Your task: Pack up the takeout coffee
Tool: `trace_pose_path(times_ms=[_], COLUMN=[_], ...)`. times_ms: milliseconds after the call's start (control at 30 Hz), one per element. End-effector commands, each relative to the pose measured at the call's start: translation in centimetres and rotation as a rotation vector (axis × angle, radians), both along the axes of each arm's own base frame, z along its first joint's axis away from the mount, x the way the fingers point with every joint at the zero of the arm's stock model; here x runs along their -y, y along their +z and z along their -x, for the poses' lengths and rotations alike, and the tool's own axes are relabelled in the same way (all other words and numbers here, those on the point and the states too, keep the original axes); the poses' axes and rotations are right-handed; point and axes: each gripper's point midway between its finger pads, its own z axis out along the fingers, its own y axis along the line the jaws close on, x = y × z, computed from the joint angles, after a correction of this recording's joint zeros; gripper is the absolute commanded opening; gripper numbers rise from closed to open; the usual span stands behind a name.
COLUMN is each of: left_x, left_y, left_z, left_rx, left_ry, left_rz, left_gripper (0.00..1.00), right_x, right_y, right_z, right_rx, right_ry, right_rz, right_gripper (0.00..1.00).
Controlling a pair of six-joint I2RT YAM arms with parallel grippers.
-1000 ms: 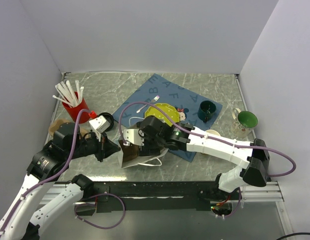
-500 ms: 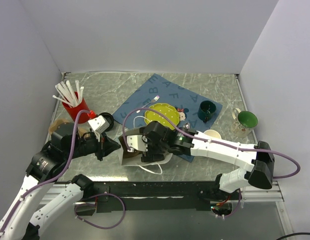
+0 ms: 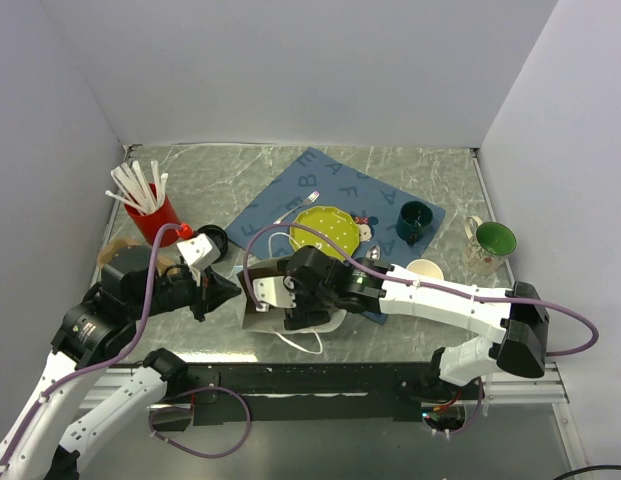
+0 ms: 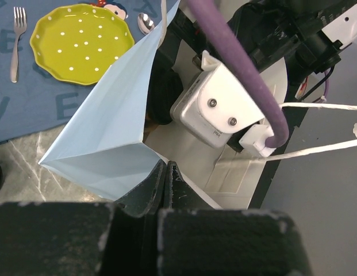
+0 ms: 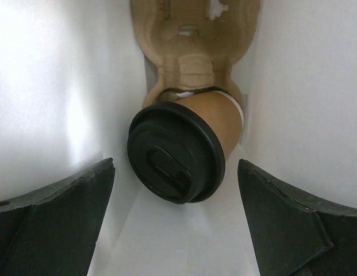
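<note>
Directly ahead of the right gripper (image 5: 176,165), its fingers spread wide and empty, the takeout coffee (image 5: 184,146) lay tilted in the cardboard carrier (image 5: 192,40) inside the paper bag (image 4: 103,126), lid facing the claw. The left gripper (image 4: 167,172) pinched the bag's rim.

The bag (image 4: 109,126) lay at the near edge of the table (image 3: 220,170), mid-width. Inside it the takeout coffee (image 5: 184,146) leaned tilted, its base in a carrier (image 5: 192,52). Just beyond the bag, a plate (image 3: 325,232) sat on a mat (image 3: 330,175). A straw holder (image 3: 155,218) stood far left.
</note>
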Motion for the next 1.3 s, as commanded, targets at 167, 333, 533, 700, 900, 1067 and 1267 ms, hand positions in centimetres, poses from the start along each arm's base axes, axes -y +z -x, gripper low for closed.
trace_pose_path(times_ms=[167,333,533,700,900,1067,1267], left_x=[0.4,0.5,0.5,0.5,0.5,0.4,0.4], left_y=[1.7,1.5,1.5,1.4,1.3,1.1,0.9], left_z=[0.4,0.3,0.4,0.4,0.2,-0.1,-0.3], left_rx=[0.076,0.091,0.096,0.094,0.1,0.105,0.118], left_ry=[-0.053,-0.073,-0.082,-0.084,-0.082,-0.074,-0.074], left_rz=[0.03,0.012,0.012,0.006,-0.003,-0.016,-0.023], left_gripper=[0.01,0.01,0.01,0.01,0.01,0.01,0.01], right_x=[-1.7,-1.8,-1.9,-2.1,-2.3,-2.5,-1.6], right_y=[-0.9,-1.0,-1.1,-1.0,0.7,3.0,4.5], right_z=[0.6,0.4,0.2,0.2,-0.2,-0.9,-1.2], right_rx=[-0.038,-0.04,-0.037,-0.042,-0.017,-0.006,0.013], right_ry=[0.068,0.068,0.066,0.069,0.057,0.022,-0.024], right_rz=[0.019,0.025,0.037,0.036,0.007,-0.051,-0.097], right_gripper=[0.87,0.79,0.72,0.63,0.63,0.59,0.58])
